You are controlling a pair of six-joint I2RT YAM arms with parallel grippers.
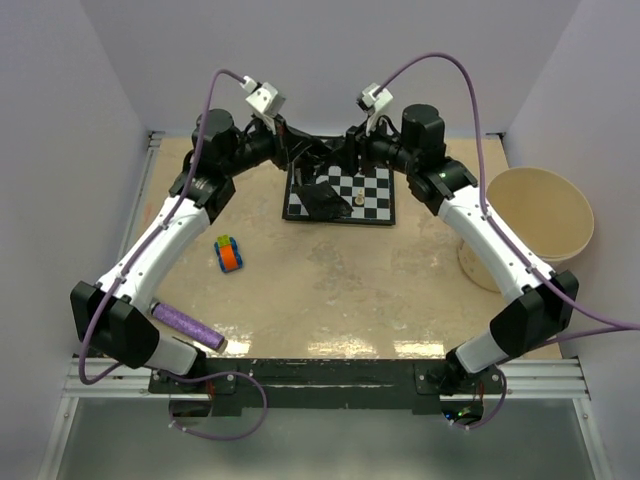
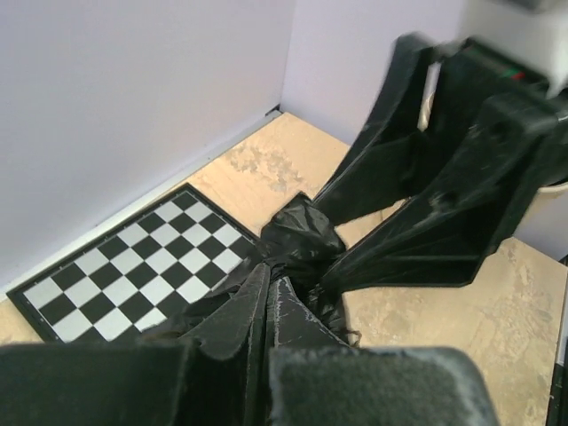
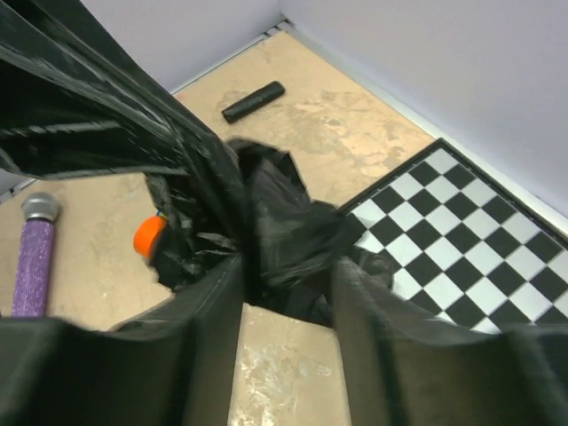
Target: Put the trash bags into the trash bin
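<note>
A crumpled black trash bag (image 1: 322, 200) hangs above the left part of the chessboard (image 1: 375, 195) at the back of the table. My left gripper (image 2: 271, 286) is shut on a fold of the bag (image 2: 302, 232). My right gripper (image 3: 288, 266) faces it from the other side, open, with bunched film (image 3: 293, 222) between its fingertips. A short black roll (image 3: 253, 101) lies on the table near the far wall, in the right wrist view. The cream trash bin (image 1: 540, 215) stands at the right edge, well away from both grippers.
A purple microphone lies at the near left by the left arm's base. A small orange and blue toy (image 1: 229, 253) sits left of centre. Walls close in the back and both sides.
</note>
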